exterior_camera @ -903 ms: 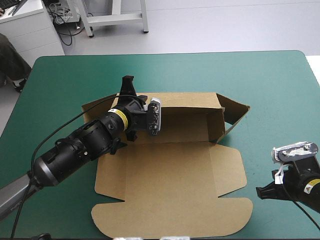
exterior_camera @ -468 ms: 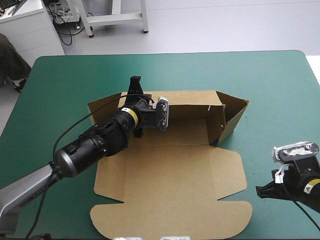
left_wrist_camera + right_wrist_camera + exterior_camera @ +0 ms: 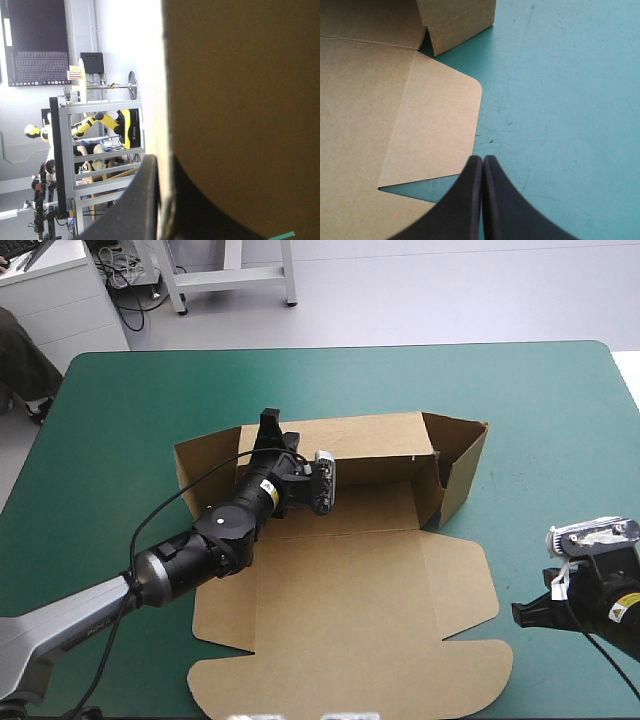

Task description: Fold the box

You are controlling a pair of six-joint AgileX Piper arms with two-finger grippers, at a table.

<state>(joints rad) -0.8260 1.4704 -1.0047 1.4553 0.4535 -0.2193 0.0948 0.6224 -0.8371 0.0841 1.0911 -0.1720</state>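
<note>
Box (image 3: 350, 570) long axis left-to-right, lid (image 3: 350, 680) toward near edge; left hand (image 3: 268, 428) pinching its rear wall (image 3: 370, 435), right hand (image 3: 482, 159) pressed together.

The table (image 3: 540, 390) wears a teal-green cover, rounded at its far corners. Beyond its far edge runs a pale grey floor (image 3: 450, 290), evenly lit. A white frame (image 3: 233, 278) stands on it far left of centre, and a pale cabinet (image 3: 60, 310) beside that, cables (image 3: 128, 280) between them
</note>
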